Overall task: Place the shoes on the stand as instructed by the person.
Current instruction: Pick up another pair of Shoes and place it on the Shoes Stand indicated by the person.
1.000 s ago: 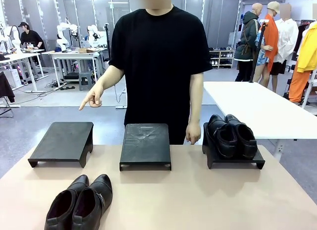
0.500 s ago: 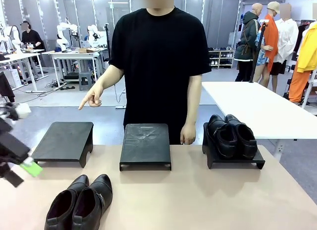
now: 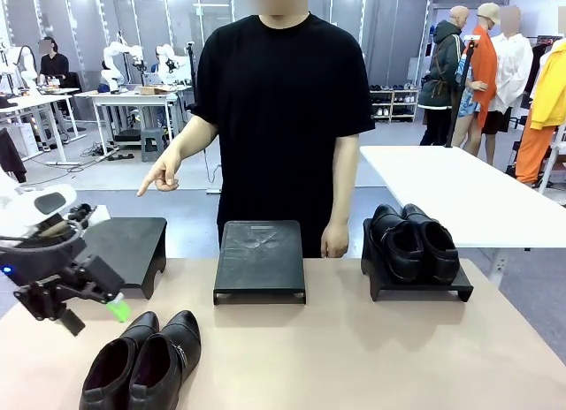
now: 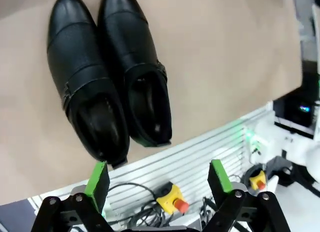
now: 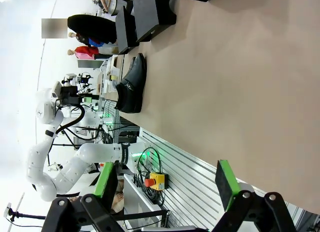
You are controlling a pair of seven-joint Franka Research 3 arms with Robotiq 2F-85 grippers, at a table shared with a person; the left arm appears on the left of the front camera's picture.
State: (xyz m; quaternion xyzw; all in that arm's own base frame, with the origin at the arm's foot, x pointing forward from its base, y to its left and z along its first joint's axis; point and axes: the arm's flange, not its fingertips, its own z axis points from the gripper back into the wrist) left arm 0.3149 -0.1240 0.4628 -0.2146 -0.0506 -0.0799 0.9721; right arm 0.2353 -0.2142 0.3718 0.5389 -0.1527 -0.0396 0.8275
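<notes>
Hovering spread-fingered black left gripper [image 3: 95, 315] near glossy black strapped leather shoes [image 3: 146, 361], heeding person's hand [image 3: 162, 176] pointing at flat black left stand [image 3: 119, 251], needing descent and grasp next

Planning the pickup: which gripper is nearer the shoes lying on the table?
Left. The left gripper hovers just beside the shoes; the right gripper hangs far away.
</notes>
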